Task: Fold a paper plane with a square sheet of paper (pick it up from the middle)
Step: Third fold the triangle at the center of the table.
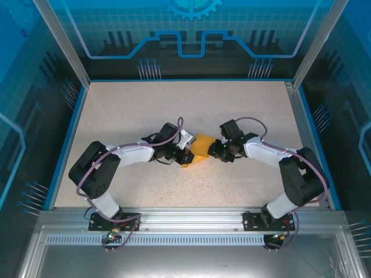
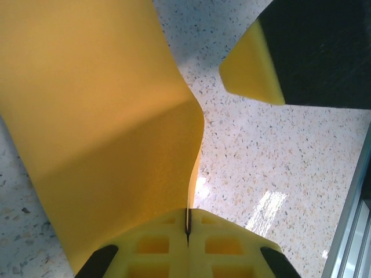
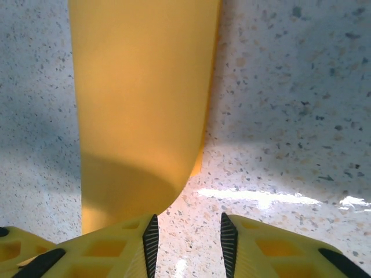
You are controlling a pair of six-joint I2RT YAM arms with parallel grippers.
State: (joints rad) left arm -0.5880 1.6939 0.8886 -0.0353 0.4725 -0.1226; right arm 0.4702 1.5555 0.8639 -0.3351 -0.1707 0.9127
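Found thin bright-orange folded paper sheet (image 1: 200,149) pinched in closed left tool (image 2: 187,227), long axis running across table (image 1: 255,110) centre toward parted, empty right tool (image 3: 187,233) just beside.

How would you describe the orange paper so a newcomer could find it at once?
On the speckled table, look where the left arm and right arm meet. The orange paper sits between them, pinched by the left end effector; it alone is a thin curled sheet.
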